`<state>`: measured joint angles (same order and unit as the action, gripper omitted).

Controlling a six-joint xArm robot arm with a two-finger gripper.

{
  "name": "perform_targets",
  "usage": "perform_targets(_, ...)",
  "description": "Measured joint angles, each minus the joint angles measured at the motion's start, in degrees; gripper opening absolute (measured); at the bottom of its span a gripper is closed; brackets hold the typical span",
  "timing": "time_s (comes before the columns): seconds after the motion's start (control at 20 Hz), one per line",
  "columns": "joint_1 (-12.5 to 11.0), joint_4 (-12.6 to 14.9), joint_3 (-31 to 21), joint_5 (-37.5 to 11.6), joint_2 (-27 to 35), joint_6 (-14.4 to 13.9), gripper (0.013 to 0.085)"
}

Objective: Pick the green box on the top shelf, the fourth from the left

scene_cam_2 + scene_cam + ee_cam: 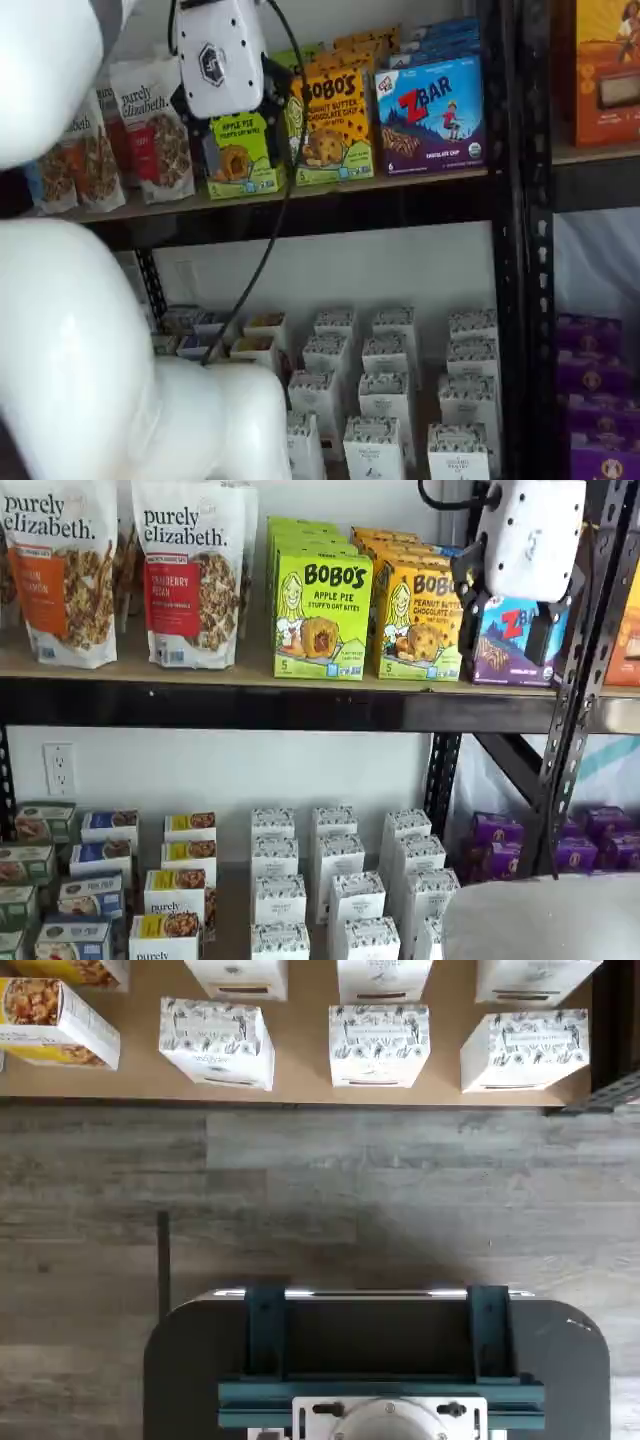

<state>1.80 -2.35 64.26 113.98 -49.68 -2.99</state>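
White arm casing [60, 330] fills the near left of a shelf view, a black cable [265, 240] hanging beside it. Gripper [505, 620]: white body with two black fingers [468, 605], raised before the top shelf [250, 708], fingers spread wide with a plain gap between them, nothing held; in a shelf view it stands in front of the blue Zbar box [510, 640]. Green box [322, 615]: lime carton, "Bobo's Apple Pie", upright at the front of its row on the top shelf, just left of the yellow-orange Bobo's box [418, 620] and right of two Purely Elizabeth granola bags [195, 570]; apart from the fingers, though partly covered by the gripper body in a shelf view. Lower level: small white patterned cartons [335, 880] in rows, purple boxes [495, 845] far right, mixed small boxes [100, 880] left. Wrist view: dark mount with teal brackets [380, 1360] over grey wood-look floor [320, 1190], white cartons beyond.
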Motion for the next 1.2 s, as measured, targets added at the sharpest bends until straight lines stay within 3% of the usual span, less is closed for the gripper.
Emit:
perform_targets(0.15, -1.84, -1.97, -0.94, -1.74, -1.07, 1.05, 0.0850)
perform_targets(0.5, -1.40, -1.75, -1.10, -2.13, -1.30, 0.78, 0.0850)
perform_targets(0.8, 1.55, -0.62, -1.50, -3.42, -1.60, -1.66, 0.0850)
perform_targets(1.2, 7.82, -1.03, -1.26, -5.30, 0.47, -7.95, 0.0850)
